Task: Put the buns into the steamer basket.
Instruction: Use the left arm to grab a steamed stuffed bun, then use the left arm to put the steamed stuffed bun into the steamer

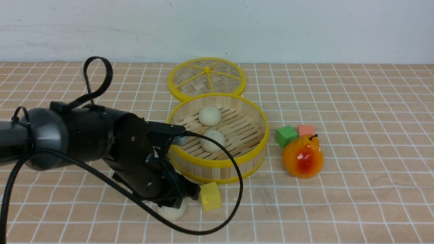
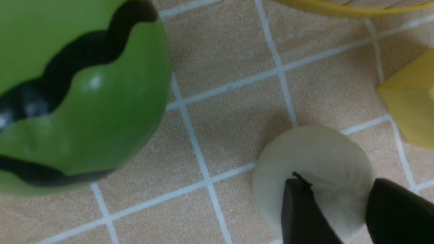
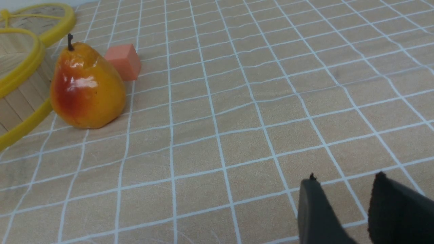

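A: Front view first. Two of the buns (image 1: pixel 209 116) already inside the steamer basket (image 1: pixel 234 171), lying apart on the slatted floor. Outside its wall, down on the checked cloth (image 1: pixel 339 203), a third bun (image 1: pixel 171 212), just beside the yellow cube (image 1: pixel 211 196).

B: And the left gripper (image 1: pixel 174 203) poised low, right over that third bun, presumably to carry it over the wall. Holding it?

A: Cannot tell from this side; too much arm in the way.

B: Left wrist view, then.

A: Dark fingers (image 2: pixel 301 210) set either side of the bun, partway narrowed, pale dough showing in the gap. Pinched firm or merely bracketed: cannot tell. Not lifted, by the look of it. Near but apart, the striped melon (image 2: pixel 78 98), so little risk of a knock.

B: Right wrist view?

A: Only the right gripper (image 3: pixel 346 178), well above bare cloth, narrow gap, nothing between the tips. Sitting well apart from the pear (image 3: pixel 86 88) and pink cube (image 3: pixel 123 61), probably to leave the basket side free for the other arm.

B: Last of three to go in, then.
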